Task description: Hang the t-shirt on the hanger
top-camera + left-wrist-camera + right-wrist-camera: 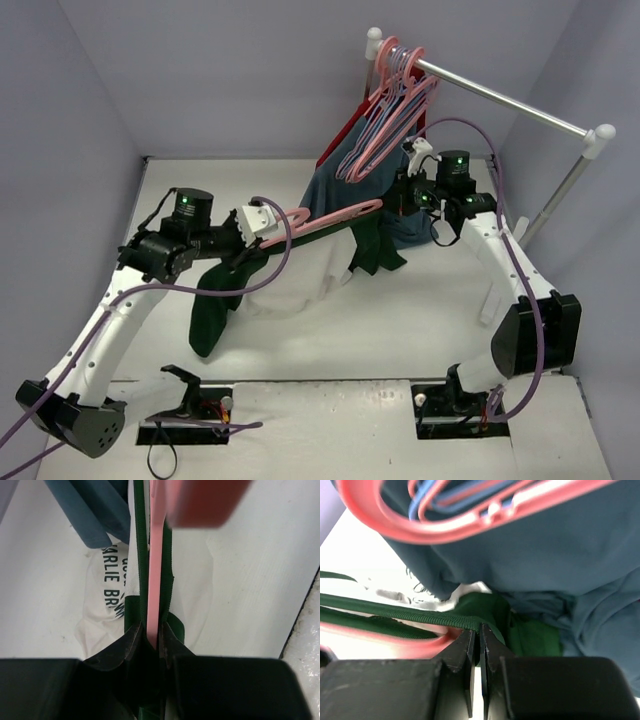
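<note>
The cream-white t-shirt (300,272) with dark green sleeves hangs in the air between my two grippers, its lower part resting on the table. The pink hanger (335,214) runs through its neck opening. My left gripper (257,250) is shut on the hanger's arm together with the green neck trim, as the left wrist view shows (152,640), with the hanger (155,580) running away between two strips of trim. My right gripper (400,200) is shut on the green neck trim (420,614) at the hanger's other end (385,636), seen up close in the right wrist view (480,630).
A metal rail (500,95) at the back right carries several pink hangers (395,100), a blue-grey garment (345,180) and a red garment (350,130). The blue-grey garment hangs just behind my right gripper (560,555). Grey walls enclose the white table (420,300).
</note>
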`<state>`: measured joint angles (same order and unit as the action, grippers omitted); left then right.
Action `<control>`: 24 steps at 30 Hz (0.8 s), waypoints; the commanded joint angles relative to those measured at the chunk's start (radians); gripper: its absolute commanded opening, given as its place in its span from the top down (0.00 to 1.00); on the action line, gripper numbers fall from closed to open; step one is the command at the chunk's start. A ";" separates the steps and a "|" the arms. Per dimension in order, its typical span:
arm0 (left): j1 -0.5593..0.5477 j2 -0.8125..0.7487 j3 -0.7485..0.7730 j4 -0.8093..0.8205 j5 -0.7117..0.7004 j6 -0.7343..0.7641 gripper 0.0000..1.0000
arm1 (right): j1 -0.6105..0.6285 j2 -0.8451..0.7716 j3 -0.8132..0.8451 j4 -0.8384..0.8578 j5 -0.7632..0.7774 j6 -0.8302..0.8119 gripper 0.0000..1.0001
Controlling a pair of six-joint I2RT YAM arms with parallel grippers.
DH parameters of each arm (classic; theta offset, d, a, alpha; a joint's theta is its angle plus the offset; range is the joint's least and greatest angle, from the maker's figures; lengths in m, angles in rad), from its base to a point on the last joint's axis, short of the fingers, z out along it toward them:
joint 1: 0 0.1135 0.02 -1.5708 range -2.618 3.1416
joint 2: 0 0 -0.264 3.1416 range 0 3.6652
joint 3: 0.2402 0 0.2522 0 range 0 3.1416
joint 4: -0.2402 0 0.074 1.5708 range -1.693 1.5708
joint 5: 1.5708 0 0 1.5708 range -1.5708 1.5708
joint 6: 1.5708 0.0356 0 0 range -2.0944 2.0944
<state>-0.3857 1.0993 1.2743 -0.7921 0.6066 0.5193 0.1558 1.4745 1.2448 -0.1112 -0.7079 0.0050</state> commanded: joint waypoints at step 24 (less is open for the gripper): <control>-0.128 0.240 0.580 -0.260 -0.261 -0.067 1.00 | 0.598 -0.047 0.474 -0.091 0.576 -0.117 1.00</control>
<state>-0.5109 1.3407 1.7535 -1.0508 0.3151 0.4634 0.6560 1.4415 1.6349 -0.2479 -0.2390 -0.0995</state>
